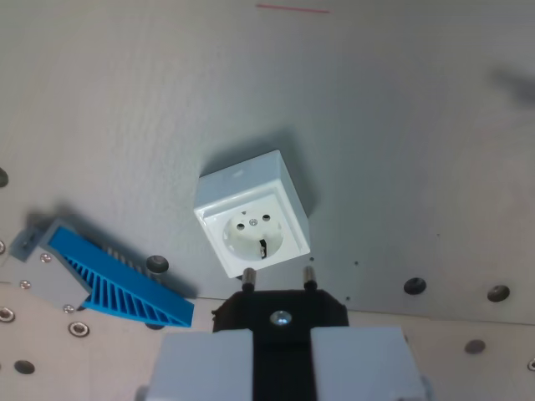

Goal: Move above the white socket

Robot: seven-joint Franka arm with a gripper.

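The white socket (253,214) sits near the middle of the wrist view, resting on the grey table (376,125). It is a small box-shaped housing with smooth, glossy walls, seen at a tilt so that its face points down and toward the camera while one side wall and its top edge show above. The face carries a round recess, slightly creamier in tone than the housing, with two small dark pin holes side by side in its upper part, a tiny screw between them, and a dark earthing clip at the recess's lower edge. A soft shadow falls on the table behind and to the wrist view's right of the housing.

At the bottom of the picture the gripper (281,355) is closed on a black plug (281,316): two pale grey fingers (205,363) flank the plug's dark body, pressing it from both sides. A silver screw shows on the plug's front, and its two metal pins (308,274) stick up toward the socket. The pin tips lie just below the lower edge of the socket's face in the picture; whether they touch it cannot be told.

To the wrist view's left, a blue ribbed wedge (117,282) on a grey base lies on the table, well apart from the socket. Dark bolt holes (415,286) dot the table along the lower part.
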